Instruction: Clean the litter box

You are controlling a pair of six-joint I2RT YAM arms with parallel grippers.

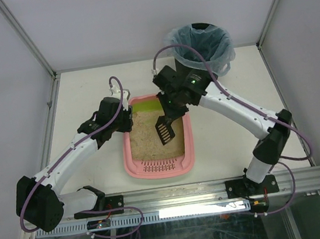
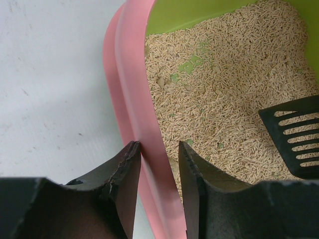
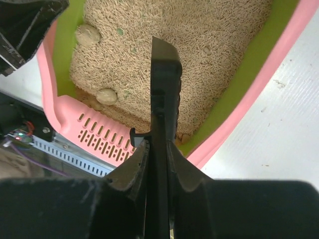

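Pinching litter box [image 2: 130, 89] rim between part-closed left jaws, likely to steady; scoop [image 3: 164, 74] handle clamped between nearly closed right jaws, blade ahead.

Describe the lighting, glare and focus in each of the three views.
Top view: even, bright light, faint shadows under the arms, a blown-out white strip on the front rail. Left wrist view: litter sharp, the near fingers dark and soft. Right wrist view: scoop edge-on and dark, fingers blurred, litter crisp.
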